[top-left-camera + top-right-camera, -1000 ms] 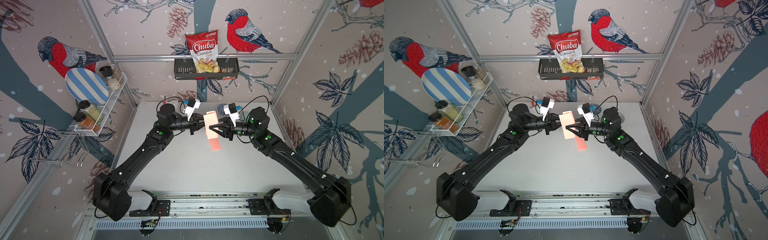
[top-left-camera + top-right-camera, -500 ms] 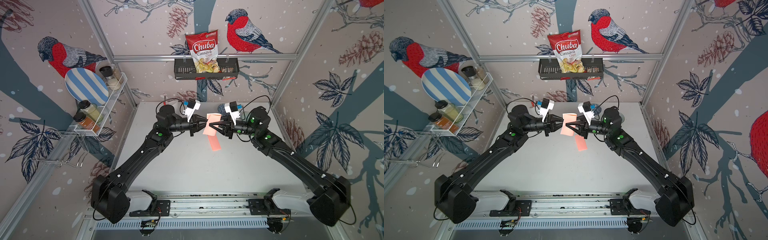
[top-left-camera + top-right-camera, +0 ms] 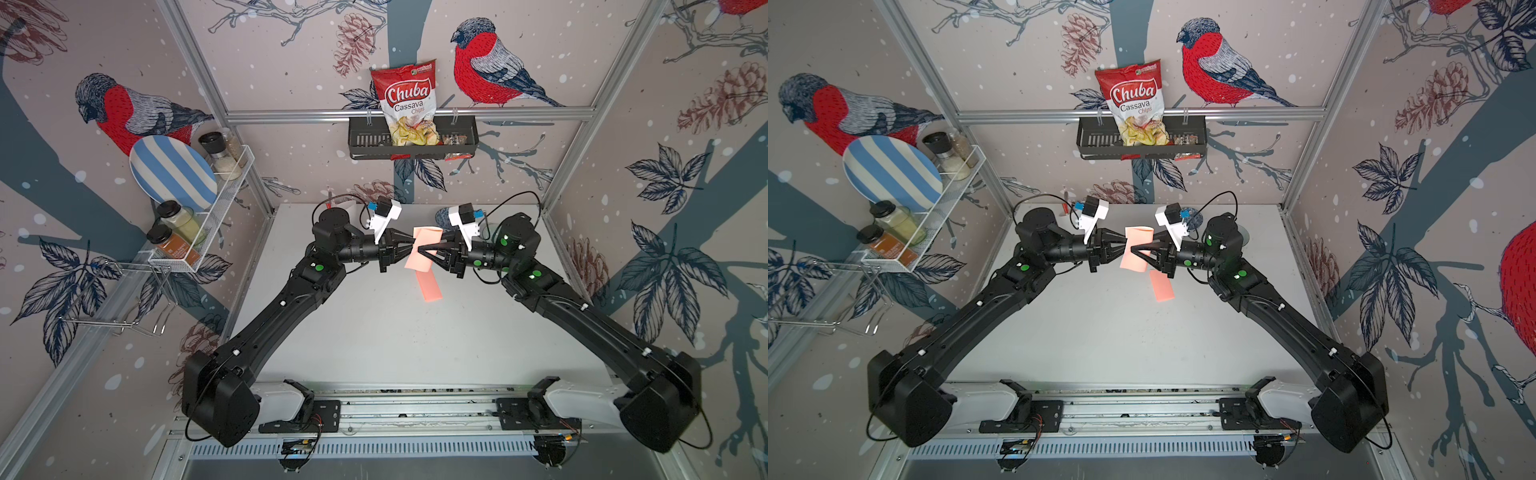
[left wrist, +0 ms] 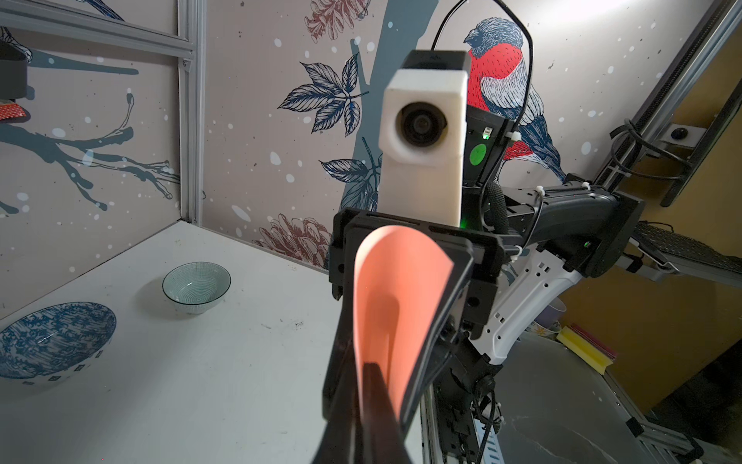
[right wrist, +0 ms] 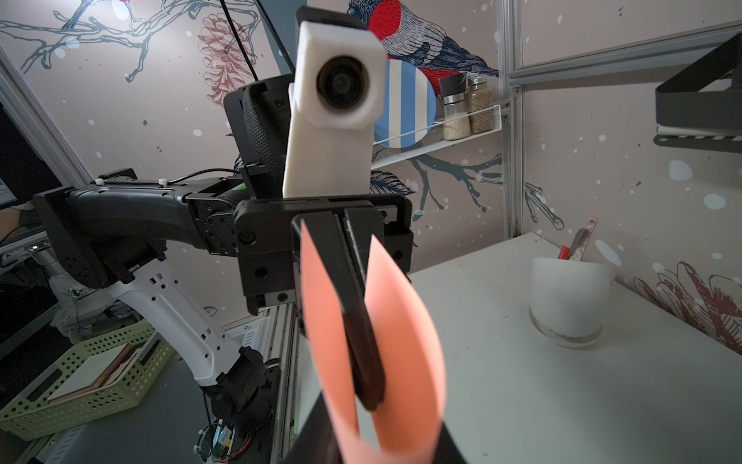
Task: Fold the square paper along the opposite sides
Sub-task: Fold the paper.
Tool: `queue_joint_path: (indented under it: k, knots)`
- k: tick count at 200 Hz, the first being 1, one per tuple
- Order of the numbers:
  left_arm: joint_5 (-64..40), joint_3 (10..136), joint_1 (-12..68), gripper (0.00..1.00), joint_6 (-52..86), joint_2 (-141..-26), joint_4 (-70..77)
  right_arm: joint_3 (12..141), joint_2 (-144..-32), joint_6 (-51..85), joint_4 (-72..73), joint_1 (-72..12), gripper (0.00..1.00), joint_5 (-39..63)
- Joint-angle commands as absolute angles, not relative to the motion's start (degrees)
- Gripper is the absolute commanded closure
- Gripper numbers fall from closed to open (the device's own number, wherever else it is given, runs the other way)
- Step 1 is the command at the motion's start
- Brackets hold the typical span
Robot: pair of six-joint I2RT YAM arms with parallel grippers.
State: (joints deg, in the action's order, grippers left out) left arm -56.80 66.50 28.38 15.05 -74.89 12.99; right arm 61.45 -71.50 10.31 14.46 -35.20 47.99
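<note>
**Workpiece.** The square paper (image 3: 422, 253) is off the table (image 3: 374, 332), held in mid-air between the two arms over the far half of the work surface. It is curled into an open U-shaped loop, not a flat fold. No crease is visible.

**Key relation.** The closed bend of the loop faces the right arm. The two free edges point back toward the left arm. The arms meet head-on, so the loop's two layers lie along the line joining them.

**End effectors.**
- The left gripper (image 3: 411, 249) has its fingers together. In the right wrist view they lie between the two layers. In the left wrist view they also reach in between the layers.
- The right gripper (image 3: 430, 246) has its jaws apart, one against each outer face of the loop. Whether they press the paper cannot be determined.
- Judgement: the right gripper is nearer the bend, so flattening the loop falls to it.

**Surroundings.** A second orange strip (image 3: 430, 286) lies flat on the table below the held paper.

**Legible text.** A red bag (image 3: 409, 104) in the black wall rack (image 3: 361, 143) reads "Chuba Cassava Chips". The jar labels are too small to read.
</note>
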Motion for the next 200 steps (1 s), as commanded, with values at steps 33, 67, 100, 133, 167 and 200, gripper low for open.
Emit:
queue_joint_path:
  k: [33, 67, 100, 133, 167, 200]
  knots:
    - [-56.39, 67.7, 28.47, 1.0, 14.49, -74.31, 14.86, 60.57, -71.48, 7.91, 11.97, -35.92, 0.74, 48.95]
    - [-56.38, 68.44, 28.45, 1.0, 14.05, -74.72, 14.24, 60.42, -70.97, 7.12, 11.21, -35.95, 0.74, 49.0]
    - [-56.28, 69.06, 28.43, 1.0, 13.36, -75.1, 13.48, 60.03, -70.46, 6.46, 10.63, -36.02, 0.75, 49.2]
    - [-56.01, 69.97, 28.45, 1.0, 12.65, -75.75, 12.5, 59.77, -70.15, 5.67, 10.0, -36.05, 0.72, 50.14]
    - [-55.97, 70.47, 28.45, 1.0, 12.39, -76.09, 12.05, 59.77, -70.05, 4.95, 9.34, -36.12, 0.67, 50.54]
    - [-56.08, 70.39, 28.46, 1.0, 12.33, -76.16, 12.04, 59.94, -70.09, 4.99, 9.49, -36.15, 0.67, 50.44]
